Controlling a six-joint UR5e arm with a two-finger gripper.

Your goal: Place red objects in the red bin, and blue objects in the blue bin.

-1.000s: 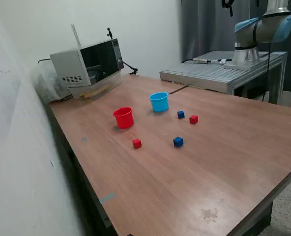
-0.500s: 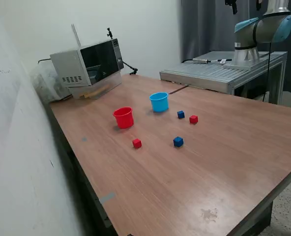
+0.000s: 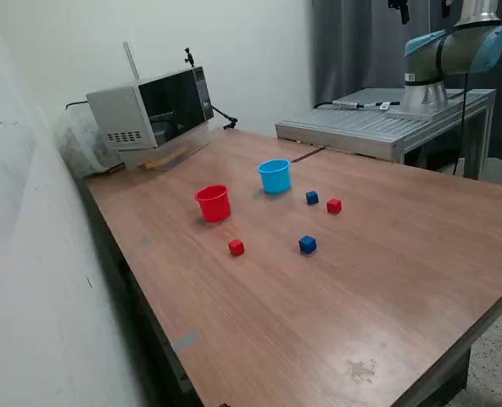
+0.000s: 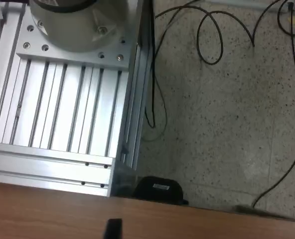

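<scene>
In the exterior view the red bin (image 3: 213, 203) and the blue bin (image 3: 275, 175) stand upright mid-table. One red cube (image 3: 236, 247) lies in front of the red bin, another red cube (image 3: 334, 205) lies to the exterior view's right of a blue cube (image 3: 312, 197). A second blue cube (image 3: 307, 244) sits nearer the front. The arm (image 3: 442, 51) rises from its base far behind them. My gripper (image 4: 207, 230) shows only as two dark fingertips (image 4: 112, 228) set wide apart, open and empty, over the table's far edge. None of the cubes or bins appear in the wrist view.
A microwave (image 3: 153, 110) stands at the back of the wooden table (image 3: 387, 288), near the wall. The arm's base sits on a ribbed aluminium platform (image 3: 378, 127) beside the table. The wrist view shows that platform (image 4: 58, 114) and speckled floor with black cables (image 4: 212, 40).
A dark part of the arm's end at the top edge of the exterior view shifted slightly toward that view's right a second ago. Cubes and bins have not moved.
</scene>
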